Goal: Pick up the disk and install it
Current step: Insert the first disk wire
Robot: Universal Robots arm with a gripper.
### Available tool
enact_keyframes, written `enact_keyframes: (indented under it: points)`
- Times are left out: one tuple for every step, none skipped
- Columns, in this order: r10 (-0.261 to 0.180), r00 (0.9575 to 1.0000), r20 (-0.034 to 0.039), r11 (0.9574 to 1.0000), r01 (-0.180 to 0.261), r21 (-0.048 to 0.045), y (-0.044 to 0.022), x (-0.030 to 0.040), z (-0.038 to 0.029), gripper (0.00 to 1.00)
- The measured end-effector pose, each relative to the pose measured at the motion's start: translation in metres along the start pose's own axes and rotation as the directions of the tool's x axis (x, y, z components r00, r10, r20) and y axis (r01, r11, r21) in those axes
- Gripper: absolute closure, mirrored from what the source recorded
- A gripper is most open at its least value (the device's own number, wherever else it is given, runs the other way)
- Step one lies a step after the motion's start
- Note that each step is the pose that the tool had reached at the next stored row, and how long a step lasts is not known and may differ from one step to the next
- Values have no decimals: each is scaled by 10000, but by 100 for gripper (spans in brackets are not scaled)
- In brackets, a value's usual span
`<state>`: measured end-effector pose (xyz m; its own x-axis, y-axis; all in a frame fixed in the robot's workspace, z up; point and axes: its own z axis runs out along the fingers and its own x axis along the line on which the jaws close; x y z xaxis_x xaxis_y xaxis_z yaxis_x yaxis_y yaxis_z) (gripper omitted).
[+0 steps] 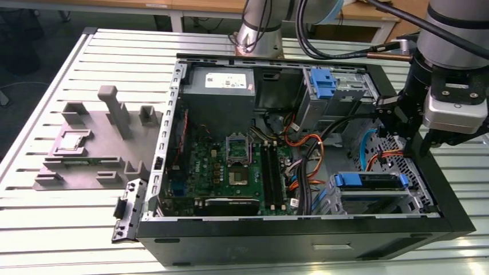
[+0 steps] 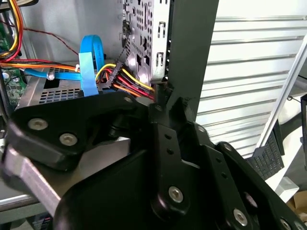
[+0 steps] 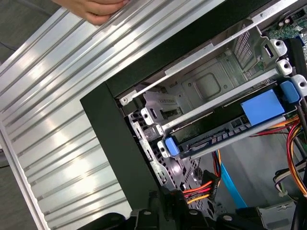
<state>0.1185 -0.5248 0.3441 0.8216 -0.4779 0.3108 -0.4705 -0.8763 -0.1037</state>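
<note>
The worktop (image 1: 77, 229) is a pale slatted aluminium surface with light glaring off its ribs. Behind it are wooden desks, and there is dark floor off to the exterior view's left. An open black computer case (image 1: 306, 246) lies on it. A grey moulded fixture (image 1: 91, 143) sits beside the case on the exterior view's left.

Inside the case, a grey power supply box (image 1: 221, 83) and a bare blue bracket (image 1: 322, 83) sit along the far side. The disk (image 1: 370, 182), in its blue carrier, rests in the drive cage at the near corner on the exterior view's right. The first wrist view also shows it (image 3: 261, 106) seated between the cage's metal rails.

The claw (image 1: 411, 140) hangs by the case wall on that side, near the cage but apart from the disk. I cannot tell whether it is open or closed. A person's hand (image 3: 96, 9) rests on the slats in the first wrist view.
</note>
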Motion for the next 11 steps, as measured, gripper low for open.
enact_keyframes:
  points:
    - [-1, 10000, -3, 10000, 1, -2, 0, 0, 0, 74]
    - [-1, 10000, -4, 10000, 1, -2, 0, 0, 0, 74]
    - [-1, 10000, -5, 10000, 1, -2, 0, 0, 0, 74]
    - [-1, 10000, -5, 10000, 1, -2, 0, 0, 0, 74]
    - [-1, 10000, -5, 10000, 1, -2, 0, 0, 0, 74]
    - [-1, 10000, -5, 10000, 1, -2, 0, 0, 0, 75]
    - [-1, 10000, -5, 10000, 1, -2, 0, 0, 0, 75]
    - [-1, 10000, -6, 10000, 1, -3, 0, 0, -1, 82]
    - [-1, 10000, -6, 10000, 1, -2, 0, 0, 0, 82]
    - [-1, 10000, -6, 10000, 1, -2, 0, 0, 0, 82]
    - [-1, 10000, -6, 10000, 1, -2, 0, 0, 0, 82]
